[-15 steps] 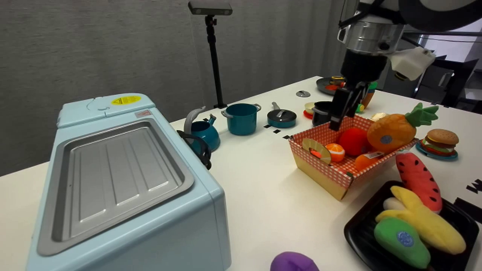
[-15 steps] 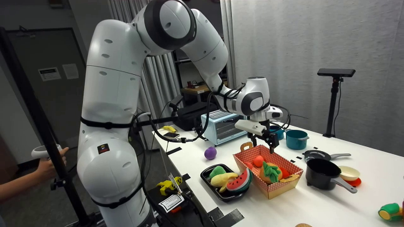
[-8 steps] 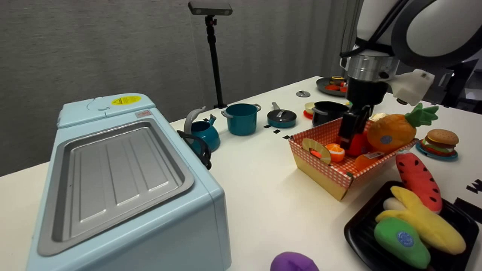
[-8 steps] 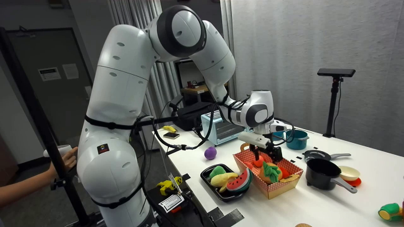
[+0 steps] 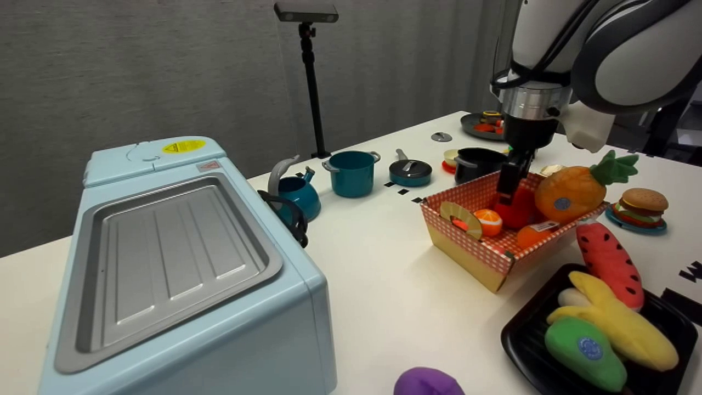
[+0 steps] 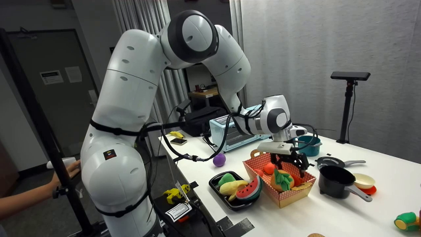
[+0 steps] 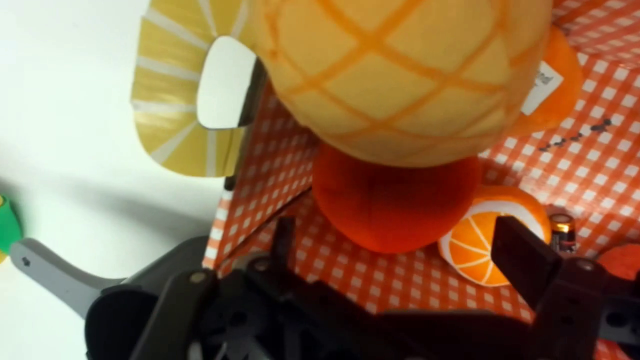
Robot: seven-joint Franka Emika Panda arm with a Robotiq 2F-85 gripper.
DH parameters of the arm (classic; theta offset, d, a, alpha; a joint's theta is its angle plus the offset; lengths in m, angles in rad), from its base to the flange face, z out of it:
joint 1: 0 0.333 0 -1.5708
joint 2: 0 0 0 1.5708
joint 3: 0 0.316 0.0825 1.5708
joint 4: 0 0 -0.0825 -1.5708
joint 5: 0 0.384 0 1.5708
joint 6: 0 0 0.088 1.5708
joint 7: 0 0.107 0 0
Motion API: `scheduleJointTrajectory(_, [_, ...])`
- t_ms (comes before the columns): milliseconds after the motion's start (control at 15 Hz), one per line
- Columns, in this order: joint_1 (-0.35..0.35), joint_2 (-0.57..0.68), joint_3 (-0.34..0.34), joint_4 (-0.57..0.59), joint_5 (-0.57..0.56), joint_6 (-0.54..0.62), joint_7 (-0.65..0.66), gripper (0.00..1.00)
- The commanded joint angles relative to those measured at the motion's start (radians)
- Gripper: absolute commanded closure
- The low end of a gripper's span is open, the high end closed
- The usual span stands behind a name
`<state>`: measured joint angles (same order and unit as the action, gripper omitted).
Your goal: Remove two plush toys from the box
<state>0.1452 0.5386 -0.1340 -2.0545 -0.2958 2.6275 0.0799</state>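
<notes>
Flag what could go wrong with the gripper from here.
The pineapple plush covers part of the red ball plush in the wrist view and might get dragged along. One finger of the open gripper, near the half-orange toy, could pinch it. The other finger may snag the nearby basket wall.

The basket (image 5: 463, 257) is lined in red-and-white check, with tan seen on its outer wall. Purple is shown by the rounded plush (image 6: 219, 160) and red by the ball-like plush (image 7: 395, 205), while the orange pineapple plush (image 7: 400, 85) is latticed in deeper orange and topped with green leaves (image 5: 617, 169).
</notes>
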Motion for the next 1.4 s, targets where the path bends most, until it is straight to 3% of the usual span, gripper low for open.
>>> scheduleJointTrajectory(0, [0.010, 0.040, -0.026, 0.023, -0.045, 0.013, 0.049, 0.00])
scheduleJointTrajectory(267, [-0.001, 0.070, -0.017, 0.014, -0.017, 0.001, 0.064, 0.00])
scheduleJointTrajectory(467, [-0.002, 0.087, -0.012, 0.016, -0.002, 0.000, 0.080, 0.34])
scheduleJointTrajectory(800, [0.021, 0.060, -0.016, 0.010, -0.011, 0.002, 0.110, 0.69])
scheduleJointTrajectory(1000, [0.051, 0.018, -0.020, 0.002, -0.032, 0.009, 0.130, 0.87])
scheduleJointTrajectory(1267, [0.113, -0.067, -0.008, -0.009, -0.050, 0.018, 0.176, 0.95])
scheduleJointTrajectory(1333, [0.131, -0.093, -0.002, -0.011, -0.056, 0.020, 0.189, 0.92])
